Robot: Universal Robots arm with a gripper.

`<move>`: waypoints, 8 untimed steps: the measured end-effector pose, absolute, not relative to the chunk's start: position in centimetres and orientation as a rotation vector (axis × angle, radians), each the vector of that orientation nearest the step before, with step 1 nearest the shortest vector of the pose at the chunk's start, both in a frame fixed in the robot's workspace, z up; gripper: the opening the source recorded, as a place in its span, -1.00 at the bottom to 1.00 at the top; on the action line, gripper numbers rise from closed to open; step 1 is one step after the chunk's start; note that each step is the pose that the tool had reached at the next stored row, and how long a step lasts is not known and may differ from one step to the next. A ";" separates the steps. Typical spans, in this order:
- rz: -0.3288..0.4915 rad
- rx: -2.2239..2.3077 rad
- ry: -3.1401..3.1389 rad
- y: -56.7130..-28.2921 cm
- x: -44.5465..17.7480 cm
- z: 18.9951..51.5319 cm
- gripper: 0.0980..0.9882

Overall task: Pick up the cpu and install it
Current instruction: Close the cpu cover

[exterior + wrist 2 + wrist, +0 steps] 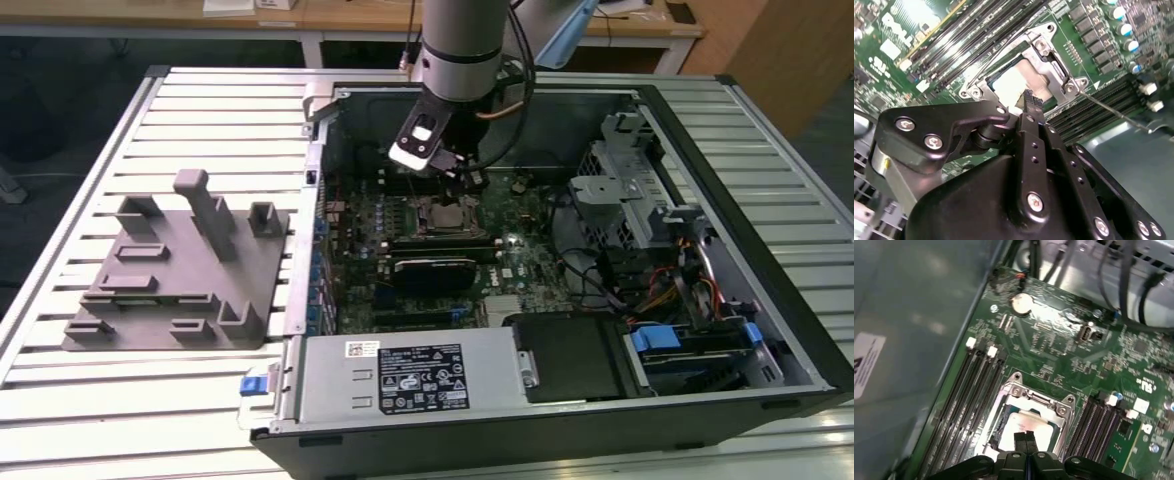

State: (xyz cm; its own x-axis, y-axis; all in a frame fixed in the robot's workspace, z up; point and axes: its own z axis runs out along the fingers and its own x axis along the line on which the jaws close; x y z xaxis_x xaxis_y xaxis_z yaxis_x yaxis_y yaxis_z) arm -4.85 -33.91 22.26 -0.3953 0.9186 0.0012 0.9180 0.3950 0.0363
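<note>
**CPU in the socket, claw pinched shut above it**

The cpu (1029, 422) is a small, flat square with a pale silver-white metal top that catches a dull glare. It lies inside the socket frame (1019, 390) on the green board. In the second wrist view the same pale top (1014, 82) shows through the frame's (1054, 55) opening, and a wire lever (1114, 112) runs out from one corner. The chip lies face up. Being square, it has no long axis, and its edges run parallel to the frame and to the black memory slots (979, 385) on either side.

The claw (1025, 436) hangs just over the chip with its two black fingers pressed together, and nothing shows between them. The second wrist view shows the claw (1030, 97) the same way.

In the exterior view the claw (461, 180) is in the upper middle of the frame, above the socket (441, 215) inside the open case (801, 330). A grey fixture (180, 270) stands on the slatted desk (200, 110) at the exterior view's left.

A printed label (424, 378) sits on the power supply (400, 400) at lower centre. A white sticker (866, 362) is on the case wall, and white lettering marks the board.
</note>
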 end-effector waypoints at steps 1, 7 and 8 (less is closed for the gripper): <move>0.048 1.692 2.624 -33.9 -4.9 22.3 -0.98; 0.044 1.550 2.710 -33.9 -4.8 22.2 -0.98; 0.044 1.526 2.723 -33.9 -4.8 22.2 -0.98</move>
